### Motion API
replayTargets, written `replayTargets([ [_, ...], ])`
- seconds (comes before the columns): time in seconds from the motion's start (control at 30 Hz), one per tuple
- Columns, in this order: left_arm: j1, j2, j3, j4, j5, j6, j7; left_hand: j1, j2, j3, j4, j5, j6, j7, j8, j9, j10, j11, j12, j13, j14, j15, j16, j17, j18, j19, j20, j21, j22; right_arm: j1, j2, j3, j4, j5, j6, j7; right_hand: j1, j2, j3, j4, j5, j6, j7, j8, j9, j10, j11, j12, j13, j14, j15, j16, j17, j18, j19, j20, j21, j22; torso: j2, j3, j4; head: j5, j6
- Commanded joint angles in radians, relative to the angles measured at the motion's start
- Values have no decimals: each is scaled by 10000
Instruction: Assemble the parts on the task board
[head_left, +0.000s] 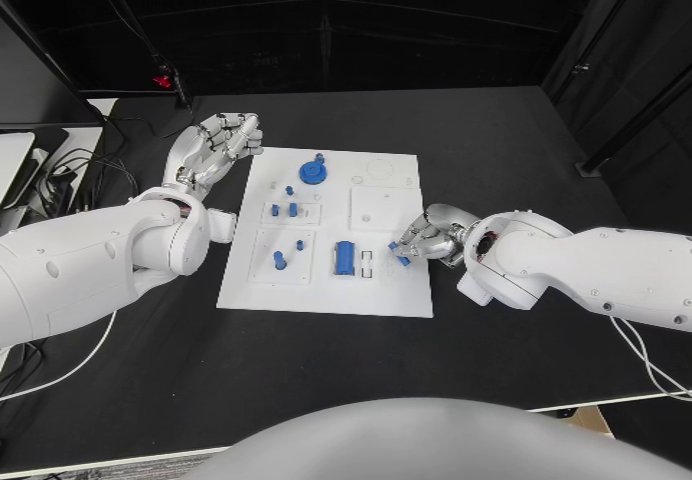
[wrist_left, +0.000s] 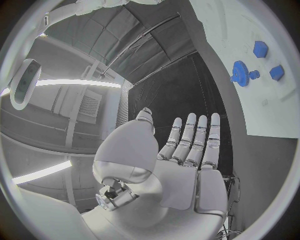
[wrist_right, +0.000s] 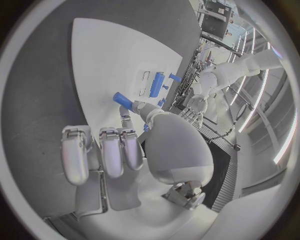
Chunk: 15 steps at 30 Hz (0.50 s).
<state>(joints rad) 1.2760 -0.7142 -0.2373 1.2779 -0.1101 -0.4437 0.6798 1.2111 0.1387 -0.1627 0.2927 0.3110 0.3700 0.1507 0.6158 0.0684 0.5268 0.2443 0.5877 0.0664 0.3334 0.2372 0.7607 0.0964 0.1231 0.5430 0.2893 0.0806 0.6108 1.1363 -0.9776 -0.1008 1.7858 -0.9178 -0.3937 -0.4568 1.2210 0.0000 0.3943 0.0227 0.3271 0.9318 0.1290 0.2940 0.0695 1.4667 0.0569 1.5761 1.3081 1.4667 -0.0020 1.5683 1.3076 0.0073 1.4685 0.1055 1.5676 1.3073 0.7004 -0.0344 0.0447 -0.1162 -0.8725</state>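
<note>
Pinching a blue part (head_left: 400, 250) in my right hand (head_left: 433, 233) at the board's (head_left: 389, 290) three o'clock edge; left hand (head_left: 216, 145) released. Thin grip could slip it.

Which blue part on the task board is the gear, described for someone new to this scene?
Start at the white task board mid-table and go to its far edge, near the left hand. The blue gear lies there, round and toothed, the widest blue part; its neighbours are small blocks and pegs.

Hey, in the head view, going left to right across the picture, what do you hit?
Left hand → blue gear on the task board → long blue block → right hand, which pinches a small blue part.
</note>
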Motion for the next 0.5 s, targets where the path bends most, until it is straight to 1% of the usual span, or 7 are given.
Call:
replayTargets([
  [0.03, 14, 7, 10, 1, 12, 91, 85, 62, 2, -68, -6, 41, -43, 1365, 44, -15, -21, -12, 25, -8, -78, -22, 44, -17, -74, -59, -3, 65, -12, 21, -26, 6, -8, 2403, -117, 1000, 11, -24, -116, 20, -28, 148, 19, -63, 14, 1041, 10, -53, 2627, 1041, -27, 25, 2632, -73, 1023, -31, 32, 2635, -7, 7, -18, 33, -1],
  [0.1, 14, 11, 10, -1, 12, 92, 81, 62, 2, -68, -6, 41, -43, 1365, 44, -15, -21, -12, 25, -8, -78, -22, 44, -17, -74, -59, -3, 65, -12, 26, -41, 7, -14, 2939, -133, 1239, -21, -18, -186, 53, -121, 220, 24, -105, 15, 1041, 19, -53, 2627, 1041, -19, 25, 2632, -73, 1023, -22, 32, 2635, -3, 2, -8, 36, -1],
  [0.23, 14, 15, 10, -7, 12, 95, 77, 66, 15, -75, -7, 43, -46, 1364, 48, -16, -14, -14, 37, -8, -79, -23, 55, -30, -74, -61, -3, 67, -15, 40, -47, 8, -46, 3971, -86, 1606, -24, -18, -224, 57, -131, 266, 27, -128, 17, 1041, 23, -53, 2627, 1041, -17, 25, 2632, -73, 1023, -18, 32, 2635, -3, 7, -12, 36, -1],
  [0.4, 13, 26, 10, -17, 13, 95, 70, 66, 15, -75, -7, 43, -46, 1364, 48, -16, -14, -14, 37, -8, -79, -23, 55, -30, -74, -61, -3, 67, -15, 51, -9, 9, -136, 4877, 53, 1843, -18, -29, -267, 52, -142, 312, 23, -153, 18, 1041, 22, -53, 2627, 1041, -15, 25, 2632, -73, 1023, -15, 32, 2635, -2, -7, -9, 0, -1],
  [0.5, 12, 39, 10, -22, 13, 99, 66, 66, 15, -75, -7, 43, -46, 1364, 48, -16, -14, -14, 37, -8, -79, -23, 55, -30, -74, -61, -3, 67, -15, 54, 28, 9, -211, 5516, 184, 1938, -15, -32, -310, 50, -155, 364, 7, -178, 21, 1041, 13, -53, 2627, 1041, -16, 25, 2632, -73, 1023, -13, 32, 2635, 0, -6, -8, 12, -1],
])
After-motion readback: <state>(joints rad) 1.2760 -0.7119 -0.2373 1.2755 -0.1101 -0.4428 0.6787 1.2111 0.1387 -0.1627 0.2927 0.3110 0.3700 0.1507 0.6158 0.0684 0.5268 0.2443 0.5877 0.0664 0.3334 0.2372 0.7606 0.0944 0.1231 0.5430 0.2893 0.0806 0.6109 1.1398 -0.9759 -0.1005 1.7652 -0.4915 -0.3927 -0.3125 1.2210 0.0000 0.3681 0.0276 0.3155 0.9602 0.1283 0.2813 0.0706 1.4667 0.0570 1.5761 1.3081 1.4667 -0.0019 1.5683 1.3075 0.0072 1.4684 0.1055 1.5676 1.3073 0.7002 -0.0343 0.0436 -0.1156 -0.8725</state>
